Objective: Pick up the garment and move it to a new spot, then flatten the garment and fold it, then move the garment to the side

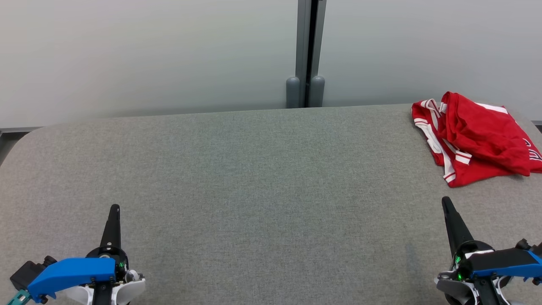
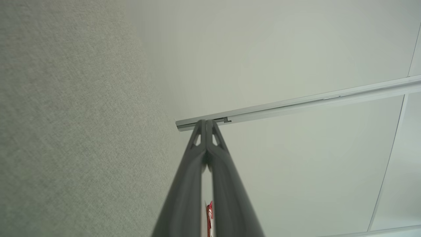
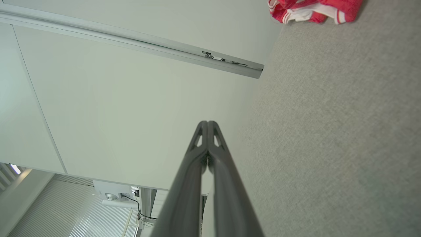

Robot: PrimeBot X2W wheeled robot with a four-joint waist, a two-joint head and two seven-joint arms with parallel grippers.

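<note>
Head view puts the garment (image 1: 476,140) ahead of your right claw (image 1: 447,204) and slightly to its outer side, near but not touching, at the far right end of the table (image 1: 254,178). It lies well apart from your left claw (image 1: 114,210), far across to that claw's right. Both claws have their fingers pressed together with nothing between them, and both hover over the grey cloth top.

The red piece sits in a loose, layered bundle with wrinkles on top. That fits either a heap waiting to be taken up or a rough fold already set aside, and the pictures do not settle which.

Expect it to handle as light, limp cloth. It probably sags and drapes from any pinch, and the layers likely slide over each other and fall open when lifted. Should you take hold, the striped hem (image 1: 451,171) on the side nearest the right claw looks like the best bite, since the banded edge seems thicker and stands out from the folds. Pinching the smooth middle risks catching one layer only.
</note>
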